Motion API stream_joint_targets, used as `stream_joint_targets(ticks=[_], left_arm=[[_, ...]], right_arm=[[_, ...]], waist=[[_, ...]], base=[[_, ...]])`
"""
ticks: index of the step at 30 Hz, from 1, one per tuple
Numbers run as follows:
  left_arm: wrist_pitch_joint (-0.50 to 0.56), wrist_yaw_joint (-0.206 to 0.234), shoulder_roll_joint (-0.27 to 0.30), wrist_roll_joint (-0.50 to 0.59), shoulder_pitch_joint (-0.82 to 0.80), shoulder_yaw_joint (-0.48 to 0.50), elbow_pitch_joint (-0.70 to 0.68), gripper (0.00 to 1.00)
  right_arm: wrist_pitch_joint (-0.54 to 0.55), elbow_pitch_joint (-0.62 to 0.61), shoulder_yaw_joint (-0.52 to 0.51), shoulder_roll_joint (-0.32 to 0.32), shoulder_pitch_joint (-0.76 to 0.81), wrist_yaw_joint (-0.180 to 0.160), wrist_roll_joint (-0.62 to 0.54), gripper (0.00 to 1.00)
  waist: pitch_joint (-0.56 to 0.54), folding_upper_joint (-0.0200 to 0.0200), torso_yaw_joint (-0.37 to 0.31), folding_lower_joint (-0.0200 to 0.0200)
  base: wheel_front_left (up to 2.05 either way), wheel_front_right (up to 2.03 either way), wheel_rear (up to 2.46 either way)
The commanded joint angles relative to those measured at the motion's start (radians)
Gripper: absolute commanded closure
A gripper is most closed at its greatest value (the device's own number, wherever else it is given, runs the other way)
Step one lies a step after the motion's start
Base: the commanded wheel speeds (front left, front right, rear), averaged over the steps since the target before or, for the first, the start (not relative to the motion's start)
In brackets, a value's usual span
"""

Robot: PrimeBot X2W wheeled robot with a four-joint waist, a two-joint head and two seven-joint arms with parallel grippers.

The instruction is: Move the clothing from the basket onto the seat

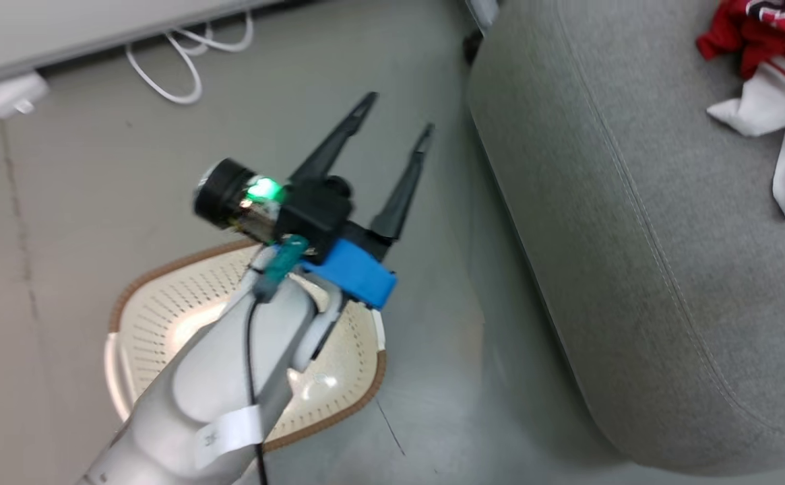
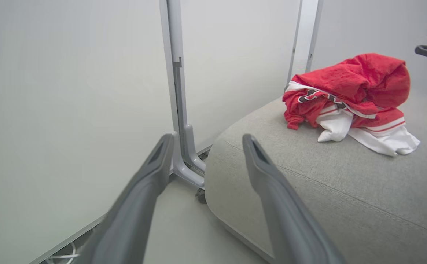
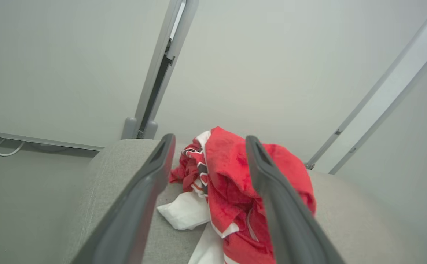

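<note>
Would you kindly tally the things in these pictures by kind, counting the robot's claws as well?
Basket: 1
Seat: 1
Clothing heap: 1
Claws: 2, the left claw and the right claw
Total: 5

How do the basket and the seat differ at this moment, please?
The basket is cream perforated plastic with a brown rim; the seat is grey woven fabric. The seat is far bigger than the basket. The seat bears the red clothing; the basket's visible part holds none. Both have rounded corners.
</note>
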Motion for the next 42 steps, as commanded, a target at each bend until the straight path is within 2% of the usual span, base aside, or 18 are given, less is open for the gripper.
stream_joint_targets(ticks=[1, 9, 16, 22, 32, 42], left_arm=[[-0.003, 0.012, 0.011, 0.008, 0.033, 0.038, -0.017, 0.0], [-0.003, 0.031, 0.019, 0.06, 0.226, 0.287, -0.106, 0.0], [-0.003, -0.001, 0.0, 0.104, 0.385, 0.463, -0.133, 0.0], [-0.003, -0.038, -0.039, 0.142, 0.513, 0.581, -0.152, 0.0], [-0.003, -0.116, -0.098, 0.193, 0.645, 0.682, -0.154, 0.0], [-0.003, -0.143, -0.116, 0.209, 0.68, 0.701, -0.139, 0.0]], right_arm=[[0.0, -0.011, 0.021, 0.01, 0.013, 0.0, 0.014, 0.0], [0.0, -0.028, 0.195, 0.068, 0.026, 0.0, 0.021, 0.0], [0.0, 0.003, 0.281, 0.131, 0.052, 0.0, 0.042, 0.0], [0.0, 0.034, 0.287, 0.182, 0.124, 0.0, 0.056, 0.0], [0.0, 0.063, 0.262, 0.237, 0.254, 0.0, 0.073, 0.0], [0.0, 0.076, 0.226, 0.27, 0.32, 0.0, 0.077, 0.0]], waist=[[-0.073, 0.0, 0.059, 0.0001], [-0.186, 0.0, 0.143, 0.0001], [-0.266, 0.0, 0.194, 0.0001], [-0.338, 0.0, 0.231, 0.0001], [-0.408, 0.0, 0.263, 0.0001], [-0.417, 0.0, 0.276, 0.0001]], base=[[0.0, 0.0, 0.0], [0.0, 0.0, 0.0], [0.0, 0.0, 0.0], [0.0, 0.0, 0.0], [0.0, 0.0, 0.0], [0.0, 0.0, 0.0]])
